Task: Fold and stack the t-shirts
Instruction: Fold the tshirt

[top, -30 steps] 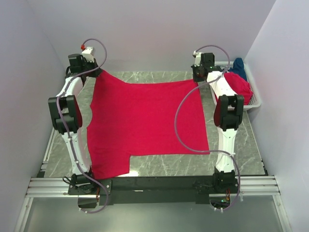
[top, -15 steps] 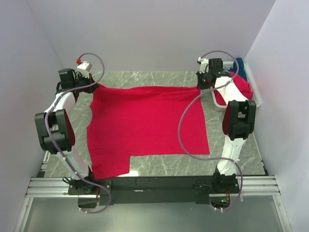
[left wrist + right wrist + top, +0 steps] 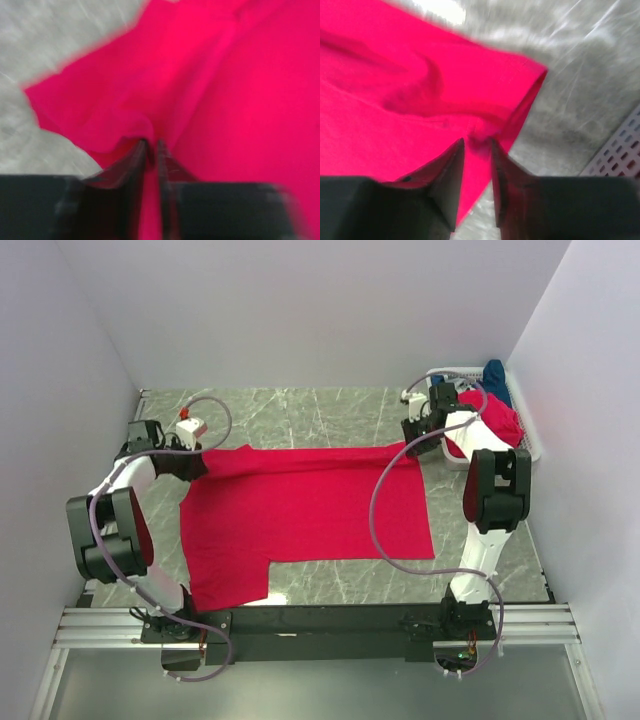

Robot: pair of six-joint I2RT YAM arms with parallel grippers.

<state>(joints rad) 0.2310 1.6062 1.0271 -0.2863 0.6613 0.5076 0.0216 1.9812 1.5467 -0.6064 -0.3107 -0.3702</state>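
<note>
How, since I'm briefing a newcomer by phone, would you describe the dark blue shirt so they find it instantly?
Look to the far right corner of the marble table, where a white mesh basket sits. The dark blue shirt is bunched at the basket's far end, behind a crumpled red one; it is the only blue cloth in view.

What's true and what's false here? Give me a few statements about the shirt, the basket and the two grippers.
1. A red t-shirt lies on the table. True.
2. The white basket stands at the table's far left corner. False: it is at the far right.
3. The basket is empty. False: it holds a red garment and a dark blue garment.
4. The left gripper and the right gripper are at opposite ends of the shirt's far edge. True.
</note>
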